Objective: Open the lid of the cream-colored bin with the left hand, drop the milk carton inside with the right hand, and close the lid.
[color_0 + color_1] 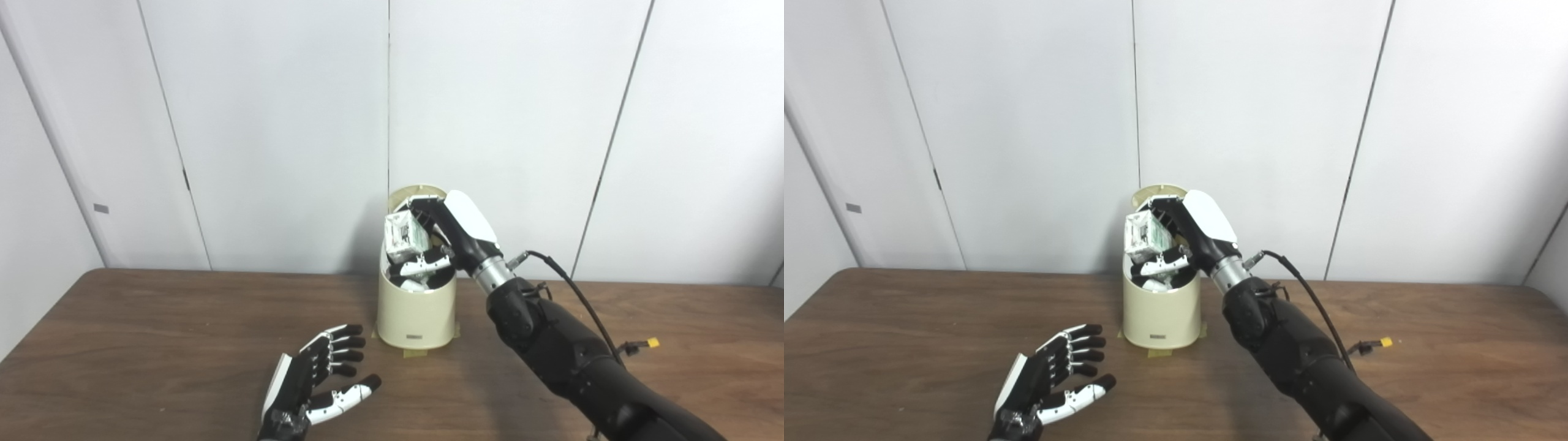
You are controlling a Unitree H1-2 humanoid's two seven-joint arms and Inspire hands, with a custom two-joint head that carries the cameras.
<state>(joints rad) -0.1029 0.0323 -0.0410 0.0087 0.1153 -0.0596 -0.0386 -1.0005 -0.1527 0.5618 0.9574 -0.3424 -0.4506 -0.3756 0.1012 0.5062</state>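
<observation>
Milk carton clasped in right hand over bin — brown wood table, white wall panels.

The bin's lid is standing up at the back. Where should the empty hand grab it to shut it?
Best guess: the lid by its top rim, the only part clear of the right hand and milk carton. The open left hand would come from the left of the bin.
</observation>
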